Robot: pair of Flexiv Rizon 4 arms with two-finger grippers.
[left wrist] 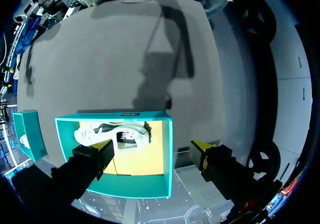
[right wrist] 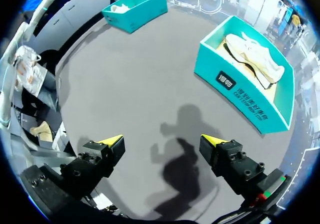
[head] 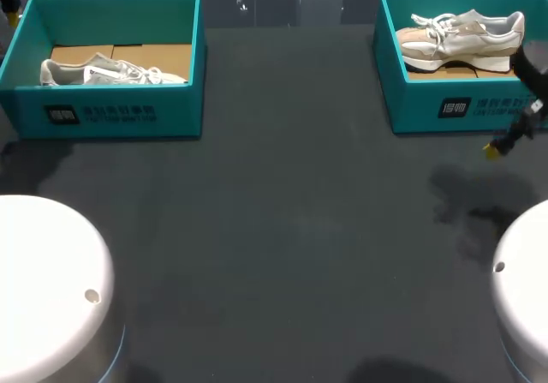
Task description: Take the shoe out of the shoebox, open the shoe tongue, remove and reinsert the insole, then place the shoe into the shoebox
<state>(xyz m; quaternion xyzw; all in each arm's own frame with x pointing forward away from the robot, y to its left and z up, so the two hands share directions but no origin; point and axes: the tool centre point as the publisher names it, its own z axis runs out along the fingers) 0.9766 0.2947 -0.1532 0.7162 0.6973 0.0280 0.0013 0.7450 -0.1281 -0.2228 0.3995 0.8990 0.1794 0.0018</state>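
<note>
**A:** Where have we landed?

**B:** A robot lab test bench, by every sign: one dark matte table, with two round white arm bases, left base and right base, at its near edge

**A:** And the props?

**B:** Staged like a trial! Matching teal boxes, left shoebox and right shoebox, a pale sneaker in each: left shoe, right shoe

**A:** The tooling?

**B:** Two-finger grippers with yellow tips, left gripper and right gripper, both spread wide
</note>
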